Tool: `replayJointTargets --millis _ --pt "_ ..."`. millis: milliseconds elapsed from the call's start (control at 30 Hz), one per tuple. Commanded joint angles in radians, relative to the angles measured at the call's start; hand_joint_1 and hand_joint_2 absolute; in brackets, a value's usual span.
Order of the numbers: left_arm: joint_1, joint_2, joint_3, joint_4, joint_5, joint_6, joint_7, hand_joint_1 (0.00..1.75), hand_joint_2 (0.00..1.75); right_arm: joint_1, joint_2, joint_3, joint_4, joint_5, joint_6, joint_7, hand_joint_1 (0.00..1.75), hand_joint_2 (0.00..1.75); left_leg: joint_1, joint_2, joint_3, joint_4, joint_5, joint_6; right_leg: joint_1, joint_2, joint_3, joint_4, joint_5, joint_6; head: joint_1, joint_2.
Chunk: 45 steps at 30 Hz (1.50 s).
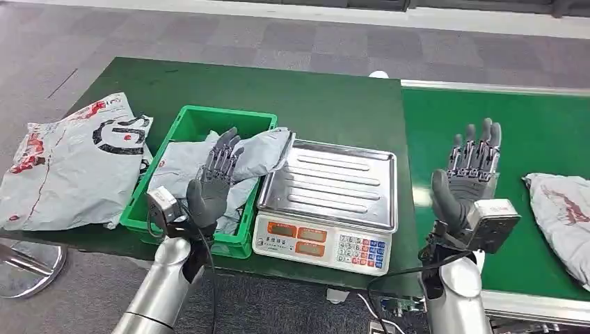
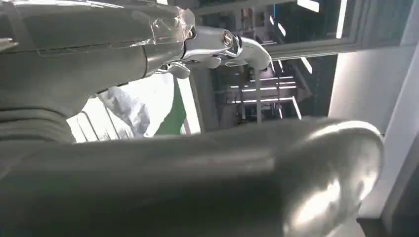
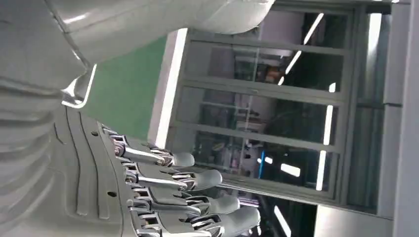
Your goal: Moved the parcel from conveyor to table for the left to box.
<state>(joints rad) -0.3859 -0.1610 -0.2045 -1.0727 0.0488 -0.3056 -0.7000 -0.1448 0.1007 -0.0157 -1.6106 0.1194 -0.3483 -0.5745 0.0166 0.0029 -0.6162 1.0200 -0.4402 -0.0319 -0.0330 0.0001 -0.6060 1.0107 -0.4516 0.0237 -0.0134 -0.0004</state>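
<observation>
The grey plastic parcel with red print (image 1: 565, 216) on the green conveyor belt (image 1: 501, 132) runs off the right edge of the head view, so its full shape cannot be told. The left hand (image 1: 212, 177) hides part of the grey bags in the green plastic crate (image 1: 182, 122). The digits on the scale's display (image 1: 296, 233) are too small to read.

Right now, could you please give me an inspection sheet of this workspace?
Surface: dark green table; bright green conveyor belt beside it.
Job's things: grey plastic parcel with red print on the conveyor; grey parcels in green plastic crate.
Clutter: steel-topped weighing scale; large grey printed mailer bag.
Hands: left hand over the crate, right hand over the conveyor, fingers spread, holding nothing.
Cables: black wrist cable.
Surroundings: grey tiled floor.
</observation>
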Motion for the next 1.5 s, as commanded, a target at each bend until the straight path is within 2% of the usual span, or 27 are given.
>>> replayJointTargets --millis 33,200,233,267,433,467,500,700,933,1100,1300,1333,1367,1500 --pt "-0.015 -0.003 -0.056 0.047 -0.048 -0.068 0.002 0.0 1.75 -0.049 0.001 -0.082 0.232 0.025 0.09 0.072 0.0 1.75 0.001 -0.001 0.005 -0.003 0.0 0.002 0.001 -0.001 0.006 -0.004 0.0 -0.003 0.0 0.0" --pt "-0.04 -0.018 -0.036 0.098 -0.012 -0.071 0.002 0.0 1.75 -0.062 0.012 -0.102 0.265 0.064 0.076 0.068 0.0 1.75 0.001 -0.001 0.004 -0.002 0.0 0.002 0.001 -0.001 0.005 -0.003 0.0 -0.001 0.0 0.0" --pt "-0.066 -0.037 0.023 0.151 0.049 -0.176 0.002 0.0 1.75 -0.084 0.04 -0.133 0.284 0.089 0.096 0.119 0.0 1.75 0.001 0.0 0.004 -0.002 0.0 0.002 0.002 -0.001 0.005 -0.003 0.0 -0.002 0.0 0.0" --pt "-0.075 -0.039 0.029 0.184 0.069 -0.212 0.002 0.0 1.75 -0.088 0.043 -0.133 0.288 0.094 0.099 0.125 0.0 1.75 0.001 0.0 0.002 -0.001 0.0 0.001 0.001 -0.001 0.003 -0.002 0.0 -0.002 0.0 0.0" --pt "-0.09 -0.055 0.054 0.237 -0.002 -0.157 0.002 0.0 1.75 -0.064 0.066 -0.151 0.273 0.134 0.108 0.128 0.0 1.75 0.001 0.0 0.003 -0.002 0.0 0.001 0.001 0.0 0.004 -0.002 0.0 -0.002 0.0 0.0" --pt "-0.104 -0.057 0.051 0.273 0.005 -0.172 0.002 0.0 1.75 -0.061 0.068 -0.154 0.277 0.135 0.11 0.133 0.0 1.75 0.0 0.0 0.003 -0.001 0.0 0.001 0.0 -0.001 0.003 -0.001 0.0 -0.002 0.0 0.0" --pt "-0.115 -0.054 0.041 0.292 0.009 -0.212 0.002 0.0 1.75 -0.062 0.067 -0.153 0.291 0.107 0.161 0.155 0.0 1.75 0.001 -0.001 0.004 -0.002 0.0 0.001 0.001 -0.001 0.004 -0.002 0.0 -0.002 0.0 0.0" --pt "-0.145 -0.063 -0.017 0.33 -0.093 -0.07 0.002 0.0 1.75 -0.04 0.076 -0.186 0.282 0.145 0.076 0.166 0.0 1.75 0.001 -0.002 0.005 -0.003 0.0 0.002 0.002 -0.002 0.006 -0.004 0.0 -0.003 0.0 0.0" --pt "-0.147 -0.064 -0.023 0.329 -0.091 -0.061 0.002 0.0 1.75 -0.038 0.078 -0.177 0.264 0.146 0.076 0.165 0.0 1.75 0.001 0.0 0.003 -0.002 0.0 0.001 0.001 0.0 0.004 -0.002 0.0 -0.002 0.0 0.0" --pt "-0.187 -0.073 -0.029 0.411 -0.094 -0.014 0.002 0.0 1.75 -0.036 0.079 -0.167 0.253 0.147 0.069 0.15 0.0 1.75 0.001 -0.001 0.003 -0.001 0.0 0.001 0.001 -0.002 0.004 -0.002 -0.001 -0.002 0.0 0.0" --pt "-0.18 -0.07 -0.025 0.399 -0.075 -0.042 0.002 0.0 1.75 -0.041 0.082 -0.165 0.252 0.15 0.066 0.145 0.0 1.75 0.0 0.0 0.002 -0.001 0.0 0.001 0.0 0.0 0.002 -0.001 0.0 -0.002 0.0 0.0" --pt "-0.18 -0.07 -0.025 0.399 -0.075 -0.042 0.002 0.0 1.75 -0.041 0.082 -0.165 0.252 0.15 0.066 0.145 0.0 1.75 0.001 0.0 0.006 -0.004 0.0 0.003 0.002 0.0 0.006 -0.004 0.0 -0.004 0.0 0.0" --pt "-0.179 -0.07 -0.024 0.398 -0.071 -0.049 0.002 0.0 1.75 -0.044 0.081 -0.165 0.253 0.151 0.064 0.144 0.0 1.75 0.0 0.0 0.002 -0.001 0.0 0.001 0.001 0.0 0.003 -0.001 -0.001 -0.002 0.0 0.0" --pt "-0.183 -0.068 -0.03 0.403 -0.07 -0.051 0.002 0.0 1.75 -0.061 0.064 -0.174 0.266 0.179 0.027 0.137 0.0 1.75 0.0 0.0 0.003 -0.001 0.0 0.002 0.001 0.0 0.003 -0.002 0.0 -0.002 0.0 0.0"
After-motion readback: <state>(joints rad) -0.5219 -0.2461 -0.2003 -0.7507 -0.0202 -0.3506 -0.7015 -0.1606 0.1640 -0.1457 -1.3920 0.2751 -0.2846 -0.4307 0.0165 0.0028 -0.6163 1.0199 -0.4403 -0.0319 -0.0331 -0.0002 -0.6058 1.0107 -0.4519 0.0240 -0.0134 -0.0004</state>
